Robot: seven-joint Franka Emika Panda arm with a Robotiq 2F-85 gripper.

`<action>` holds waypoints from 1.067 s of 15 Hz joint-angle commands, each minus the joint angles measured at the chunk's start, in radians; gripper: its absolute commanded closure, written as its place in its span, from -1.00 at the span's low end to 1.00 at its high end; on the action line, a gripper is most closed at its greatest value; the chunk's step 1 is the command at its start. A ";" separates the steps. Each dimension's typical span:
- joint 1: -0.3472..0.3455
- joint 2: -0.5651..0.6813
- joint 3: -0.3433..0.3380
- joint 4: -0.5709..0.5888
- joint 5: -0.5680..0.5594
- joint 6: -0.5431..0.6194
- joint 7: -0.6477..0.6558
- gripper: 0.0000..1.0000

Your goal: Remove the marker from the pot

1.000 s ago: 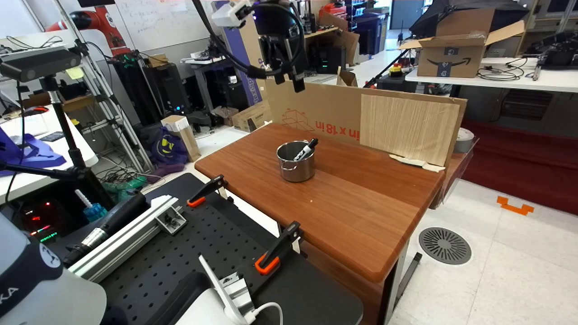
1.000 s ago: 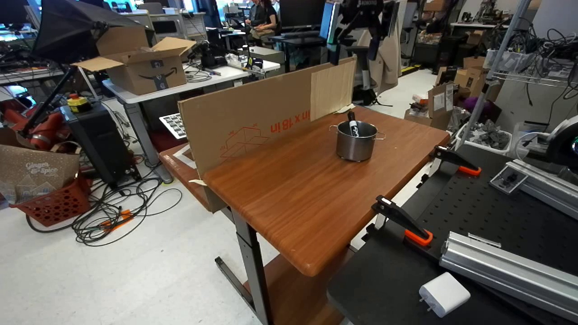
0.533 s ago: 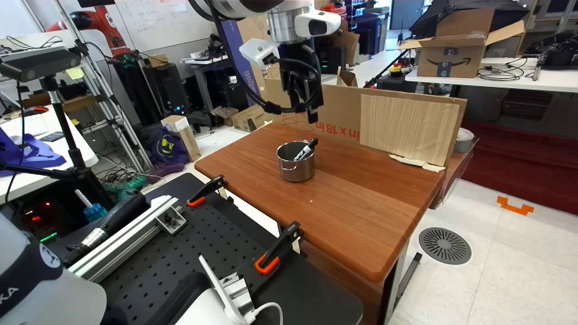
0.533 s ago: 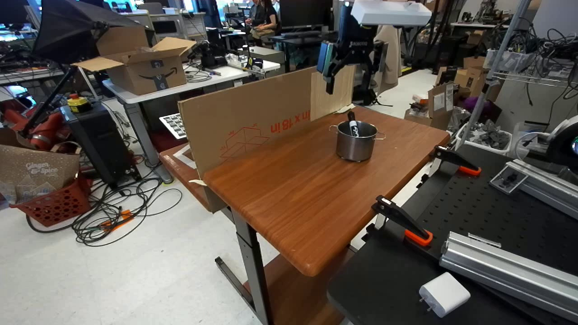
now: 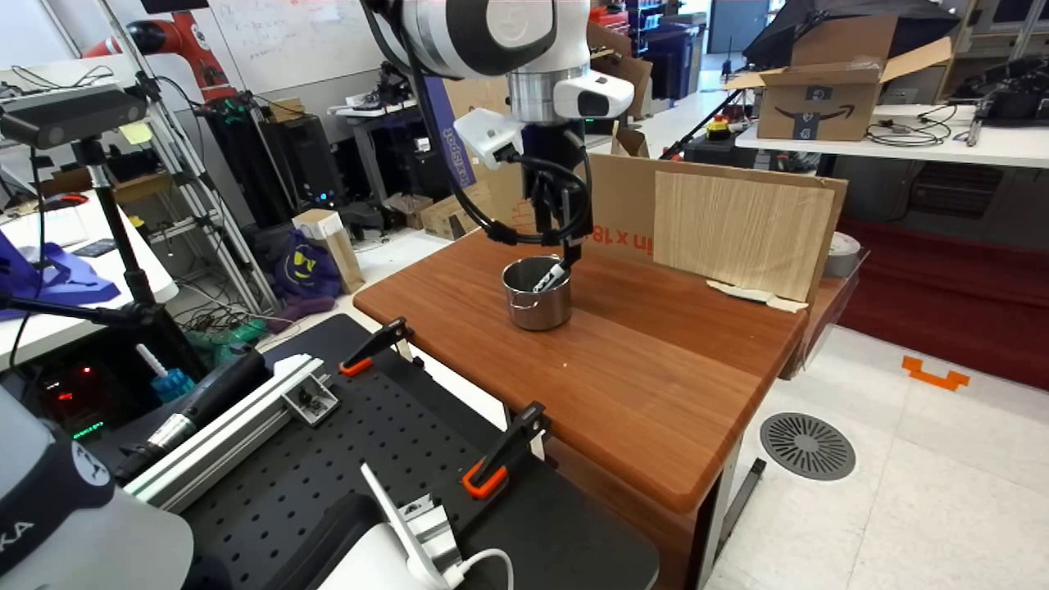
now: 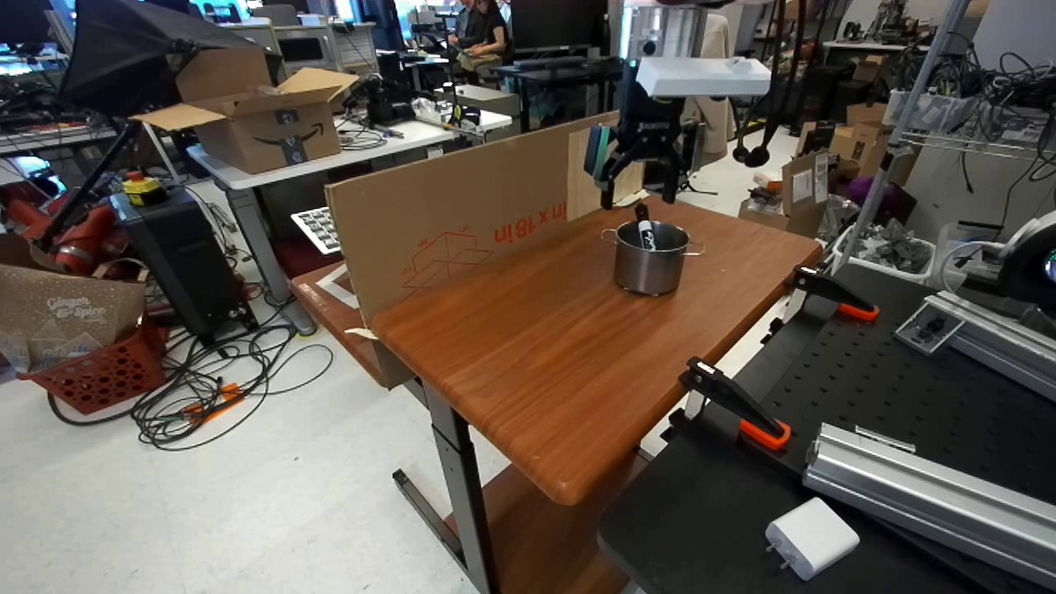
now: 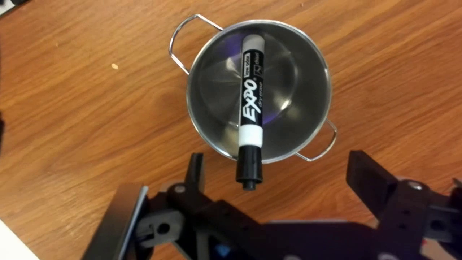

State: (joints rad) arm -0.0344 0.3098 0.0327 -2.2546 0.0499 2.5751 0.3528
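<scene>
The pot is small, round and silver, with two thin wire handles. It stands on the wooden table in both exterior views (image 5: 537, 310) (image 6: 648, 274) and in the wrist view (image 7: 313, 72). The marker is black and white with "EXPO" on it. It leans in the pot, its black cap end sticking out past the rim, in both exterior views (image 5: 547, 280) (image 6: 648, 238) and in the wrist view (image 7: 251, 90). My gripper (image 7: 276, 154) is open and empty above the pot. The cap end lies between its fingers in the wrist view, nearer the left finger, touching neither.
The wooden table (image 5: 647, 369) has an upright cardboard panel (image 6: 462, 214) along its far edge, behind the pot. Black-and-orange clamps (image 5: 496, 459) (image 6: 738, 404) sit at the near edge by the black perforated board (image 5: 393, 434). A cable loop (image 5: 459, 184) hangs beside my wrist.
My gripper has come down from high above the table to just over the pot, staying open. The pot and the marker have not moved.
</scene>
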 commanded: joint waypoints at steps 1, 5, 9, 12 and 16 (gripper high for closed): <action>0.031 0.044 -0.033 0.025 0.017 0.011 -0.010 -0.50; 0.040 0.063 -0.042 0.039 0.019 0.013 -0.008 0.02; 0.045 0.060 -0.046 0.046 0.015 0.017 -0.007 0.59; 0.051 0.048 -0.046 0.041 0.012 0.016 -0.005 1.00; 0.069 0.015 -0.057 0.039 -0.012 -0.015 0.010 0.90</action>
State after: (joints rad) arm 0.0014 0.3566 0.0062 -2.2080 0.0490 2.5750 0.3534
